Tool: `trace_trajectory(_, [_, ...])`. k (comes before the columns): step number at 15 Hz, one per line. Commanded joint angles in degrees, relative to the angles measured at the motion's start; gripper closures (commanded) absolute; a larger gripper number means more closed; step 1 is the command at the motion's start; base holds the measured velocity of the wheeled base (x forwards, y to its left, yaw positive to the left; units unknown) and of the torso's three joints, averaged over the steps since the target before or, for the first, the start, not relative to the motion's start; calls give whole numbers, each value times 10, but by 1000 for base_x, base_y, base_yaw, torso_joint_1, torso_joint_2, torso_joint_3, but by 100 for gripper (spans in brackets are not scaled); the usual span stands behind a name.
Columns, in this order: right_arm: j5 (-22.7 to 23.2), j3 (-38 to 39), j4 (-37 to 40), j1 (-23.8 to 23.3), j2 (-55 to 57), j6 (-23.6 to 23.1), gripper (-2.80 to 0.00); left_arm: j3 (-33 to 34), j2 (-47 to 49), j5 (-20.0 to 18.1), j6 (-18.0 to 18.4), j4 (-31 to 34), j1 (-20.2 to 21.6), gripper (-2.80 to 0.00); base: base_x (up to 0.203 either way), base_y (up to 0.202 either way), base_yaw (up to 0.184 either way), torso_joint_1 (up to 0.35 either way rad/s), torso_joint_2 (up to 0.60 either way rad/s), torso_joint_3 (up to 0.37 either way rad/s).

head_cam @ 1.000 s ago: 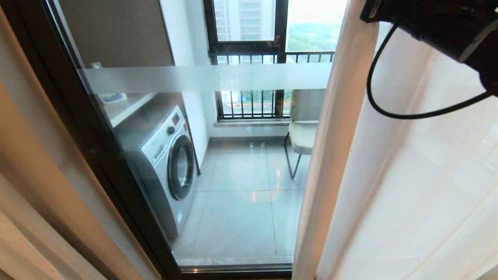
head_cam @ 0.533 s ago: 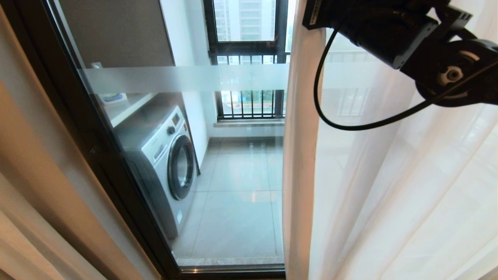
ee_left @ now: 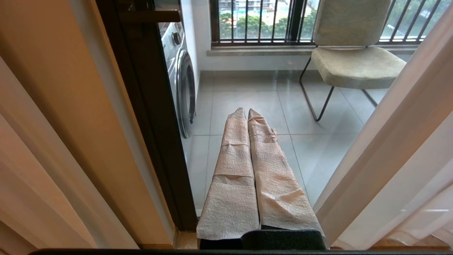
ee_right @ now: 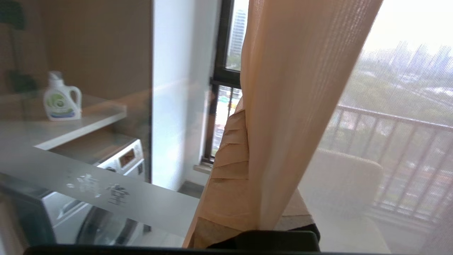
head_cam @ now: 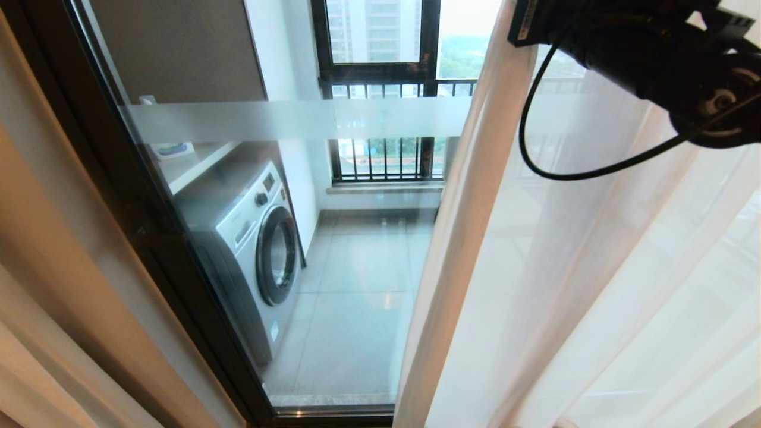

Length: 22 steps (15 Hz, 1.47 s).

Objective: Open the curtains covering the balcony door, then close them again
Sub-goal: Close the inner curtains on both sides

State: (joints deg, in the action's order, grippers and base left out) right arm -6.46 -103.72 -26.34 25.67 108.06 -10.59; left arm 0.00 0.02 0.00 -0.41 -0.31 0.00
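Balcony door (head_cam: 196, 196) glass half bared, your right gripper (ee_right: 244, 141) pinches the white sheer's (head_cam: 475, 238) edge at upper right, left gripper (ee_left: 247, 117) closed empty; a tug could slip thin fabric free.

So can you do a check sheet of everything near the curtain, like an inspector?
Surface: grey tiled balcony floor, bare where visible.
Job's things: thin white sheer curtain covers the right part of the dark-framed glass balcony door; thick beige drape bunched at the left.
Clutter: white front-loading washing machine, white detergent bottle on the shelf above it, beige cushioned chair.
Grippers: right claw is raised and appears pinched on the sheer's edge; left claw is shut, empty, low.
Cables: black looped cable hangs from the right arm.
Surroundings: black-barred railing window, buildings and trees beyond.
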Motion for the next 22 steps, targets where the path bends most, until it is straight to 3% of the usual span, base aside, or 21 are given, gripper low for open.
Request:
trace_trajectory(1, [1,1,-2,-38,-27,1,0,0,0,0,0,0,0,0,0,0,0,0,0,0])
trace_trajectory(4, [2,2,-2,-65,-39,1,0,0,0,0,0,0,0,0,0,0,0,0,0,0])
trace_trajectory(8, [1,29,-5,-67,-55,1,0,0,0,0,0,0,0,0,0,0,0,0,0,0])
trace_trajectory(9, [0,33,-4,-67,-58,1,-280,0,0,0,0,0,0,0,0,0,0,0,0,0])
trace_trajectory(15, [0,55,-4,-68,-86,1,-280,0,0,0,0,0,0,0,0,0,0,0,0,0])
trace_trajectory(22, [-1,217,-10,-69,-211,-1,-280,0,0,0,0,0,0,0,0,0,0,0,0,0])
